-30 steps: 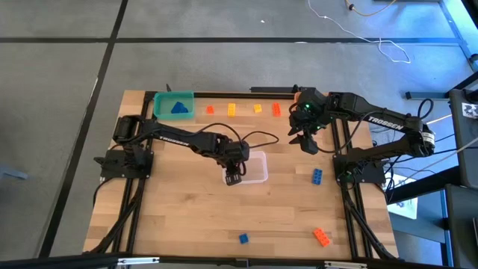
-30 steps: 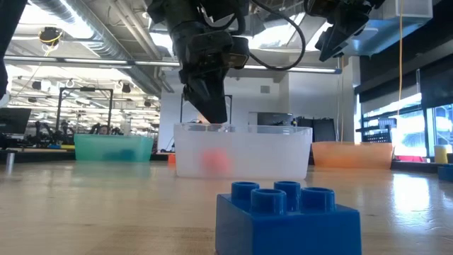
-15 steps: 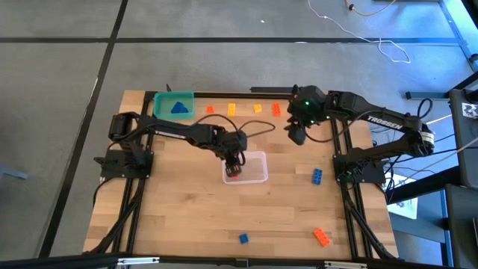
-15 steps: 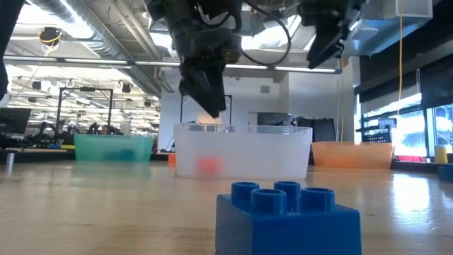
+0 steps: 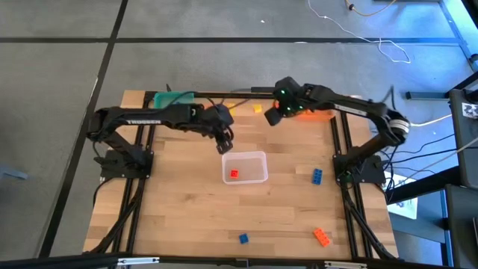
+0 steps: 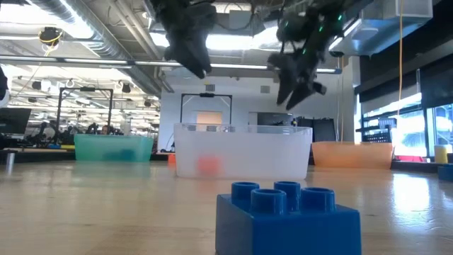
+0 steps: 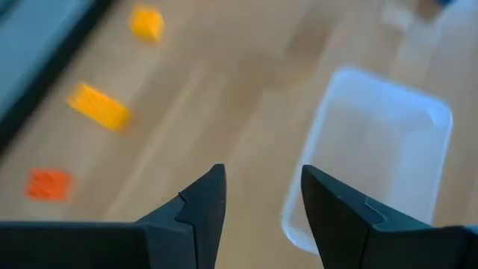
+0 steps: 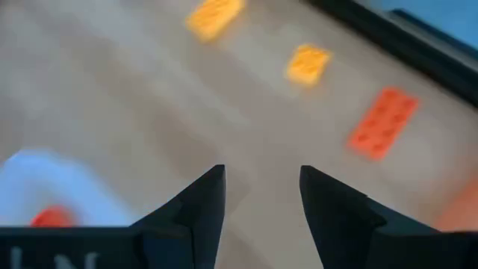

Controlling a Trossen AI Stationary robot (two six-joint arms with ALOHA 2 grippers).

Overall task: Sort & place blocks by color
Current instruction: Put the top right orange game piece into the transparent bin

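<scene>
Hovering beyond the clear bin | my left gripper and right gripper stood parted, empty | yellow block lay just beside right jaws, nearer arm; long axis unclear.

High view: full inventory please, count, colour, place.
clear bin: 1, table centre.
red block: 1, inside clear bin.
teal bin: 1, far left edge, partly under left arm.
orange bin: 1, far right edge, mostly under right arm.
yellow blocks: 2 showing at far edge; others there hidden by arms.
blue blocks: 2, one right of clear bin, one at near edge.
orange block: 1, near right.
left pincer: open, empty, above table beyond the clear bin.
right pincer: open, empty, over far edge.
</scene>
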